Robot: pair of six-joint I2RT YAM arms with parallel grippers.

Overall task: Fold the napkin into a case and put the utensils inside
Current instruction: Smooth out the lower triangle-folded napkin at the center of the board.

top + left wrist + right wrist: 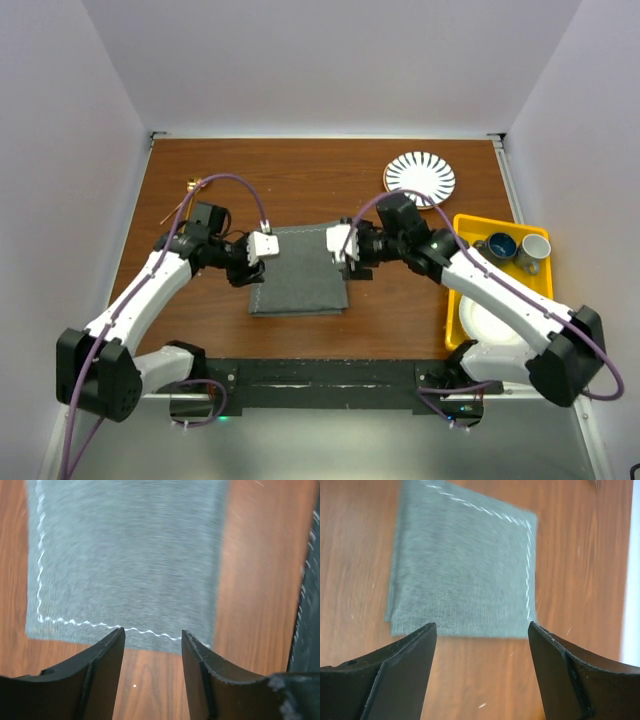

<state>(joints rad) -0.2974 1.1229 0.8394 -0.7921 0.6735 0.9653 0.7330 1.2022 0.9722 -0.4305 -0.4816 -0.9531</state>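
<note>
Left pincer (152, 632) gaping near flat grey napkin (300, 272), pale-stitched hems.

Open table (300, 185) rings the napkin (298, 275); the plate (420, 178) and yellow tray (480, 220) crowd the right.

A brown wood-grain desk (300, 180) fills the middle of the overhead view. It is boxed in at the back and on both sides by plain pale walls (330, 60) with a faint lilac cast, under soft, even light. A black rail (330, 378) runs along its near edge, and below that lies a grey strip (330, 445), possibly floor, though it is hard to tell.
</note>
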